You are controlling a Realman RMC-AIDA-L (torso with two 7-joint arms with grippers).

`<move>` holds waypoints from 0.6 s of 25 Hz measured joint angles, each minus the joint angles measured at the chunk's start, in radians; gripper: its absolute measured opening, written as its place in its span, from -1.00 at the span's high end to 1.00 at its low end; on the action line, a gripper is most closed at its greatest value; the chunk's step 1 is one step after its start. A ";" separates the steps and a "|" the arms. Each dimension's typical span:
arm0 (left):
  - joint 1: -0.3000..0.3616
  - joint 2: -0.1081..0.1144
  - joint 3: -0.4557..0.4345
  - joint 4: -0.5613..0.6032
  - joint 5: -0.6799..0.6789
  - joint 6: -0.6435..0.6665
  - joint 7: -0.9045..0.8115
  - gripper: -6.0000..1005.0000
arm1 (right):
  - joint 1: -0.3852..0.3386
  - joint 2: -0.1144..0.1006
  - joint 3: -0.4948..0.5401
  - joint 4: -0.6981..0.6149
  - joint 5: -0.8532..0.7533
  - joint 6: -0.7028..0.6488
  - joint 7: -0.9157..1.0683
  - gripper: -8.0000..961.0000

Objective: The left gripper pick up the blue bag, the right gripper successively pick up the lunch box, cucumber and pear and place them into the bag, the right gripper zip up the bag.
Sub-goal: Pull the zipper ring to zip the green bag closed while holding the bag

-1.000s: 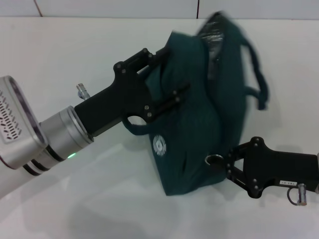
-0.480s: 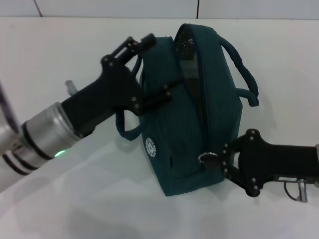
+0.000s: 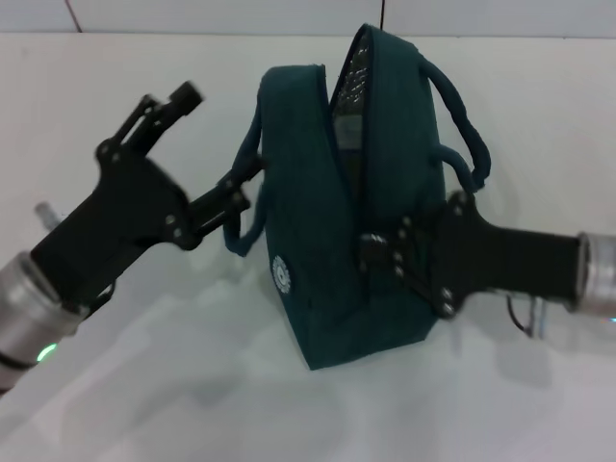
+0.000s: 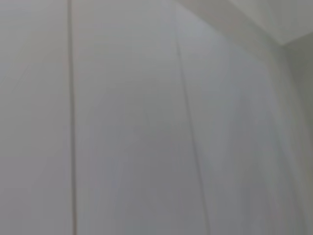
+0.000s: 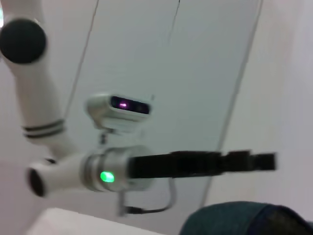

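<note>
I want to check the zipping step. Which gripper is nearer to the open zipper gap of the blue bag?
Right. The right gripper reaches in from the robot's right, its tips at the zipper line of the blue bag. The left gripper is at the handle on the bag's left side, farther from the gap.

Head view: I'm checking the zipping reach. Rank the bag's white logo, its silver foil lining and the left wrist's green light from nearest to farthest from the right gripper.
Measured from the right gripper, at the blue bag:
1. White logo, on the bag's left face.
2. Silver foil lining, up in the open top.
3. Green light, far left, behind the left gripper.
</note>
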 joint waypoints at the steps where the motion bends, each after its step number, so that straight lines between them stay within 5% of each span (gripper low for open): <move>1: 0.015 -0.002 0.000 -0.004 -0.007 -0.001 0.004 -0.76 | 0.000 0.000 -0.044 -0.012 0.052 0.025 -0.022 0.97; 6: 0.071 -0.004 0.000 -0.008 -0.024 0.002 0.008 -0.76 | -0.002 0.000 -0.248 -0.116 0.217 0.171 -0.112 0.97; 15: 0.149 0.000 0.008 -0.013 -0.014 -0.002 0.010 -0.76 | -0.012 0.000 -0.275 -0.156 0.317 0.185 -0.204 0.97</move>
